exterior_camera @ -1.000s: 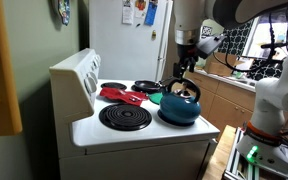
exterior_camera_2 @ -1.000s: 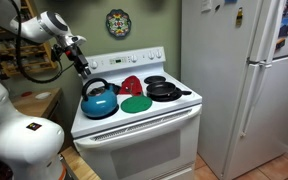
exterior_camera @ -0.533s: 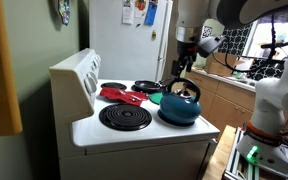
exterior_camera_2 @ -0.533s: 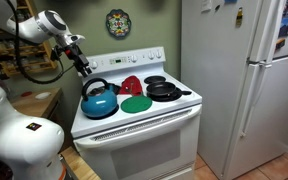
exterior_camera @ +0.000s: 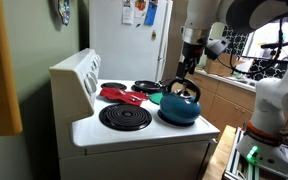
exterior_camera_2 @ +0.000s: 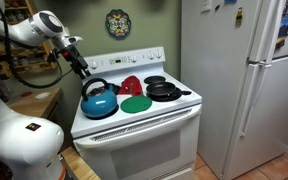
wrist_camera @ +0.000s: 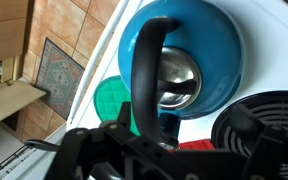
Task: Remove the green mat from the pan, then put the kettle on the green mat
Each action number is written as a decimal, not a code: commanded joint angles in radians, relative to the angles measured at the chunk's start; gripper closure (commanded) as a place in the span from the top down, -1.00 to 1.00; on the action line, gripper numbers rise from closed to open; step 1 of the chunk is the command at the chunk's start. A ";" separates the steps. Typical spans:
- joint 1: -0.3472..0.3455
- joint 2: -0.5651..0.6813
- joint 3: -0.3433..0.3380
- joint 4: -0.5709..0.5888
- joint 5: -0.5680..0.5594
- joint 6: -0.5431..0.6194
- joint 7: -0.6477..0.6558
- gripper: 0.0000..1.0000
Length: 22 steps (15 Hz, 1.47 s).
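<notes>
Gripper [exterior_camera_2: 84,72]: hangs just above the kettle's handle; its dark fingers fill the bottom of the wrist view, and they are spread wide.
Kettle [exterior_camera_2: 99,101]: upright on the stove [exterior_camera: 144,140], near its front, just left of the mat in this exterior view and not on it.
Mat [exterior_camera_2: 136,104]: flat on the stove top, outside the pan.
Pan [exterior_camera_2: 164,90]: right of the mat, slightly farther back.
Red cloth [exterior_camera: 119,96]: lies behind the mat.
Burners: 2 bare coils at the back.
</notes>
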 commanded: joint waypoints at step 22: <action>-0.059 -0.095 -0.022 -0.206 0.002 0.325 -0.096 1.00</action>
